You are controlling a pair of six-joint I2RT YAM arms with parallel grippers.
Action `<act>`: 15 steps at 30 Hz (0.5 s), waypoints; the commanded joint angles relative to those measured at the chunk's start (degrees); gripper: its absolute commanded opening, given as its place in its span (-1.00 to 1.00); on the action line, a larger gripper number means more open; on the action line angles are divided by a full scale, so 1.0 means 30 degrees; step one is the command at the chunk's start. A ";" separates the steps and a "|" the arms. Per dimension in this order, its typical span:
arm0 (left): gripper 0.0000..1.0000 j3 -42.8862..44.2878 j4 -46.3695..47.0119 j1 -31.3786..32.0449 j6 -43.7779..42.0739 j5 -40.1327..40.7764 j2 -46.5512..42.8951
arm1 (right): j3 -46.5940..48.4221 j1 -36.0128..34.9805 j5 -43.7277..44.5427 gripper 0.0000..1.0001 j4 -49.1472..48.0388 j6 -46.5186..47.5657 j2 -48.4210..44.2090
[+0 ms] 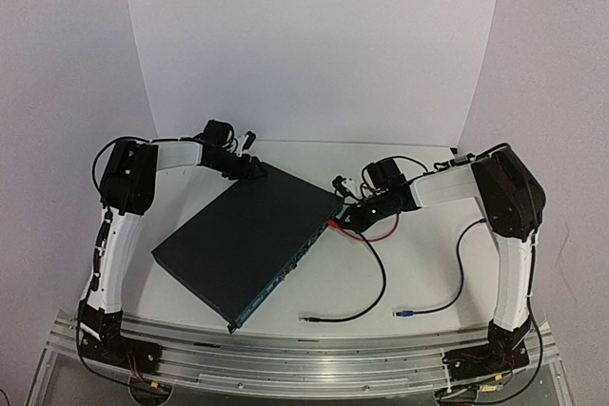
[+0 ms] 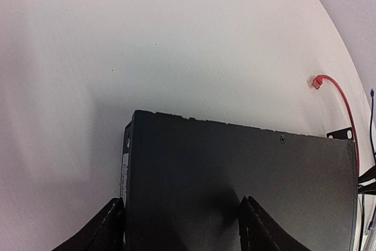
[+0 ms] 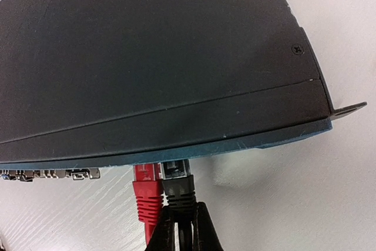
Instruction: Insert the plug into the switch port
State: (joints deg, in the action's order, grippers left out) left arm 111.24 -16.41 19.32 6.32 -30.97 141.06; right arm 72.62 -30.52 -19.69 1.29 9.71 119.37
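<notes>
From above, the flat navy-black metal switch point(image 1: 249, 246) lies diagonally on the white table point(image 1: 419, 263), with the left gripper point(image 1: 253, 170) at its far corner and the right gripper point(image 1: 352, 220) at its socket face. The left wrist view shows that gripper's fingers point(image 2: 108, 230) spread, one beside the switch's side wall and one over its lid. The right wrist view shows fingers point(image 3: 203, 233) pinching a black rubber-booted plug point(image 3: 178, 185) at a socket, beside a red plug point(image 3: 147, 192).

The white surface point(image 1: 419, 259) carries the switch point(image 1: 247, 240), which lies flat and askew, left of centre in the top view. To its right a black cable point(image 1: 383, 278) curves down to a loose end near the lower edge. A blue cable point(image 1: 459, 268) lies further right, its plug just beside that loose end. A red cable point(image 1: 379, 237) loops by the switch's right corner.
</notes>
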 commanded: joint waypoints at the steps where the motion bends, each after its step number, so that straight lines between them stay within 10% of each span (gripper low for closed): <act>1: 0.30 -0.0706 -0.2256 0.2853 0.1029 -0.1105 0.0548 | 0.0527 -0.1023 0.0146 -0.87 -0.5585 -0.0362 0.0241; 15: 0.48 -0.0703 -0.1317 0.2730 0.2006 0.1718 -0.0438 | -0.0702 -0.1017 0.0318 -0.74 -0.5020 0.0204 -0.0553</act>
State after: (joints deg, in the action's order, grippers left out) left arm 109.80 -15.24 21.68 11.21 -22.30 139.53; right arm 69.89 -30.74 -18.71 -3.79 10.04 119.00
